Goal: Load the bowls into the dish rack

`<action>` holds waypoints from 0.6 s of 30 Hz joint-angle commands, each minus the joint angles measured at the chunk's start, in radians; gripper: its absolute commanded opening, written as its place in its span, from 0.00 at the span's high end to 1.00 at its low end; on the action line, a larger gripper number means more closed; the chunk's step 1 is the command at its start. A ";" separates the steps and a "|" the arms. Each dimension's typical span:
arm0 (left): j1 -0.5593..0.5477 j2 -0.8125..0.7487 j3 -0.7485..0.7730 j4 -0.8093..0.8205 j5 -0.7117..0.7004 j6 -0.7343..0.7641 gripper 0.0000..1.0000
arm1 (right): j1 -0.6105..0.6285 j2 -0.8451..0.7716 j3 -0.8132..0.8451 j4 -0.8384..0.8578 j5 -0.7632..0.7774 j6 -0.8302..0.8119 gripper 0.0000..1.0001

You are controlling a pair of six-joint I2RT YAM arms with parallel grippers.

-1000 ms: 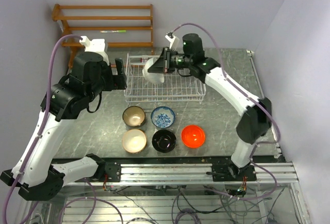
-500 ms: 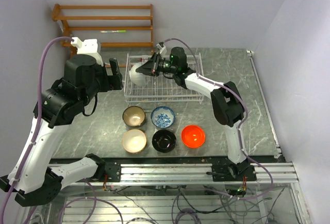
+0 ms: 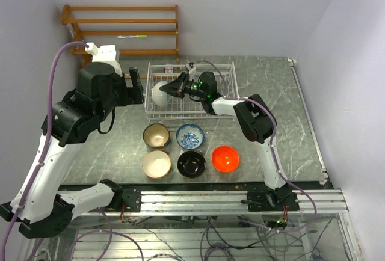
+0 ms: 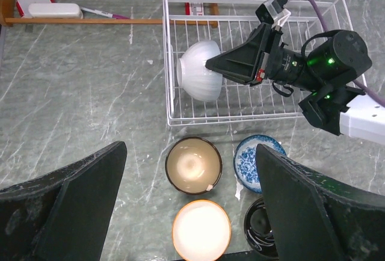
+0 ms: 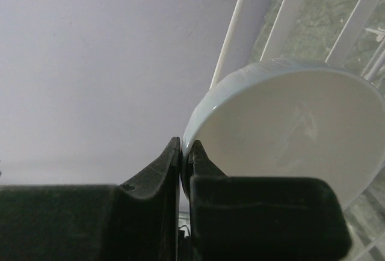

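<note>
A white bowl (image 3: 159,92) (image 4: 198,77) (image 5: 295,132) stands on its side at the left end of the dish rack (image 3: 216,109) (image 4: 166,44). My right gripper (image 3: 172,86) (image 4: 212,65) (image 5: 185,147) is shut on its rim, one finger inside and one outside. On the table in front of the rack sit the brown bowl (image 3: 156,135) (image 4: 194,165), the blue-and-white bowl (image 3: 190,135), the cream bowl (image 3: 156,164) (image 4: 201,230), the black bowl (image 3: 191,163) and the orange-red bowl (image 3: 225,159). My left gripper (image 3: 133,88) (image 4: 191,147) hangs open and empty high above the table.
An orange-brown wooden shelf (image 3: 120,20) stands against the back wall behind the rack, with a pen and a white object (image 4: 54,10) on it. Walls close in on the left and right. An aluminium rail (image 3: 204,199) runs along the near edge.
My right gripper has carried the white bowl leftwards and down to the rack's left end, the arm now stretched low over the rack. My left arm has shifted slightly.
</note>
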 commanded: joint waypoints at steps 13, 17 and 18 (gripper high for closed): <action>-0.006 0.011 0.002 0.021 -0.014 0.031 0.00 | -0.009 0.002 -0.197 0.262 0.079 0.128 0.95; -0.006 0.015 0.004 0.023 -0.012 0.035 0.01 | -0.021 -0.021 -0.225 0.249 0.083 0.112 0.82; -0.006 0.017 0.002 0.023 -0.010 0.035 0.00 | -0.025 -0.027 -0.228 0.241 0.082 0.104 0.78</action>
